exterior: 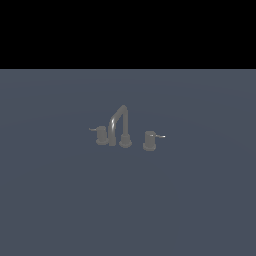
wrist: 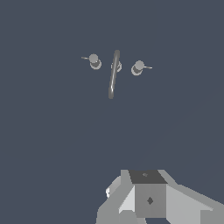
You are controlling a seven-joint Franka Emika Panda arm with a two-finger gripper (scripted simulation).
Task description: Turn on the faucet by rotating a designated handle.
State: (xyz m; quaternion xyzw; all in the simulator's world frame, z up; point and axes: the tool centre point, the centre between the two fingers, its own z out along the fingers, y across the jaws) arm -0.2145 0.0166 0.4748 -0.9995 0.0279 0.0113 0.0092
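The faucet (exterior: 123,126) is seen standing alone on the flat blue-grey bench (exterior: 200,200), with bare surface on every side. The handle (exterior: 101,134) sits at the exterior view's left of the arched spout (wrist: 113,74), its lever pointed outward; the twin knob (exterior: 149,140) stands opposite. In the wrist view the claw (wrist: 146,205) is held well apart from the faucet, and whether it is open or closed cannot be told.

Handle (exterior: 101,134) left of spout (exterior: 120,122).

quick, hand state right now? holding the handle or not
Hand: only its body shows in the wrist view, fingers out of frame, so open or closed cannot be told. It is far from the handle, not holding it.
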